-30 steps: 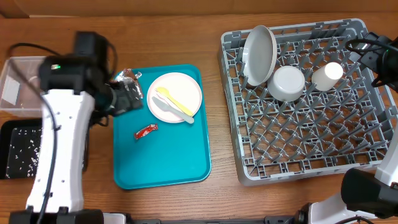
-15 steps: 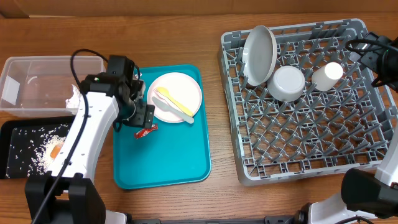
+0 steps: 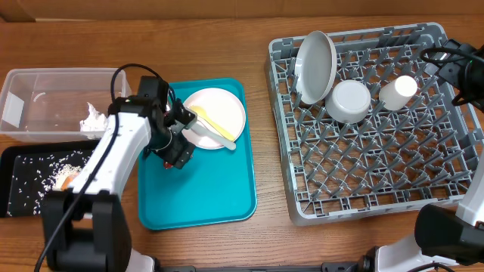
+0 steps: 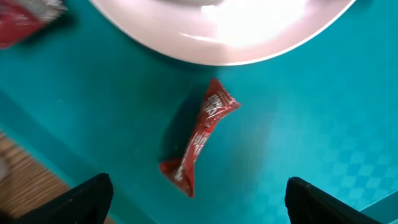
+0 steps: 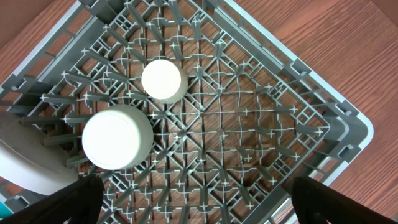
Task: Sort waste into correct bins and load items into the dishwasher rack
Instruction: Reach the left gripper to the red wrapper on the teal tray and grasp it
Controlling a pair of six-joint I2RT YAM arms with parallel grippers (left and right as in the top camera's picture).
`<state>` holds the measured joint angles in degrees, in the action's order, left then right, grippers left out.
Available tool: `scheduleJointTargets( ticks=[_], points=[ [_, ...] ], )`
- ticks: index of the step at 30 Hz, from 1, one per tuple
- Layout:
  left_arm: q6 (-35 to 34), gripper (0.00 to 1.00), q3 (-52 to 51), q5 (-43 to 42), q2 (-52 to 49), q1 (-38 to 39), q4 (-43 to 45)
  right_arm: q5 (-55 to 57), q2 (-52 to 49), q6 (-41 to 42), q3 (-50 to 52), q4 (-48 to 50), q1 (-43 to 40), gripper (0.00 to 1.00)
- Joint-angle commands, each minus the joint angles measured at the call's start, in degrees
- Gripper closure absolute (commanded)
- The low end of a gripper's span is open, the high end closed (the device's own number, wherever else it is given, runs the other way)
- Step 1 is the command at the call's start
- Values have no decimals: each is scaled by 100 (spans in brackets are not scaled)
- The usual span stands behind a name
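Dishes first: three pieces sit in the dishwasher rack (image 3: 378,170), which fills the 3 o'clock side of the surface (image 3: 265,242). They are one grey plate (image 3: 316,66) standing on edge, one bottom-up white bowl (image 3: 350,100) at its 4 o'clock, and one white cup (image 3: 398,89) at the bowl's 3 o'clock.

The right gripper (image 5: 199,202) hangs above the rack, spread wide and holding nothing.

One teal tray (image 3: 197,196) lies left of centre. One white plate (image 3: 223,106) at its 12 o'clock end carries one yellow spoon (image 3: 215,122) and one white utensil (image 3: 215,138).

The left gripper (image 4: 199,199) hovers released over the single red packet (image 4: 200,138), which lies untouched on the tray at the plate's 7 o'clock. One foil wrapper (image 4: 25,18) shows blurred at the wrist view's 10 o'clock corner.

Two bins stand at 9 o'clock. The clear tub (image 3: 60,73) holds one napkin (image 3: 93,119). The black tray (image 3: 9,155) at its 6 o'clock holds scattered rice (image 3: 38,162) and one orange cube (image 3: 66,180).
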<state>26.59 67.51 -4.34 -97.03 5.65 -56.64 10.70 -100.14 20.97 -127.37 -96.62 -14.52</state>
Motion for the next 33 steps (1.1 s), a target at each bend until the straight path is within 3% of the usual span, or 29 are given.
scheduleJointTargets(
  ticks=[1, 13, 15, 20, 25, 33],
  points=[
    [221, 10, -42, -155, -437, 37, 11, -4, 15, 24, -4, 26, -13, 0],
    [369, 30, -42, -164, -1303, 39, 361, -4, 15, 24, -4, 26, -13, 0],
    [369, 41, -42, -129, -1318, 39, 358, -4, 15, 24, -4, 26, -13, 0],
    [308, 84, -39, 289, -1318, 39, 310, -4, 15, 24, -4, 26, -13, 0],
    [-50, 96, 42, 540, -1314, 39, 275, -4, 15, 24, -4, 26, -13, 0],
    [-481, 96, 979, 170, -1309, 35, -767, -4, 15, 24, -4, 26, -13, 0]
  ],
)
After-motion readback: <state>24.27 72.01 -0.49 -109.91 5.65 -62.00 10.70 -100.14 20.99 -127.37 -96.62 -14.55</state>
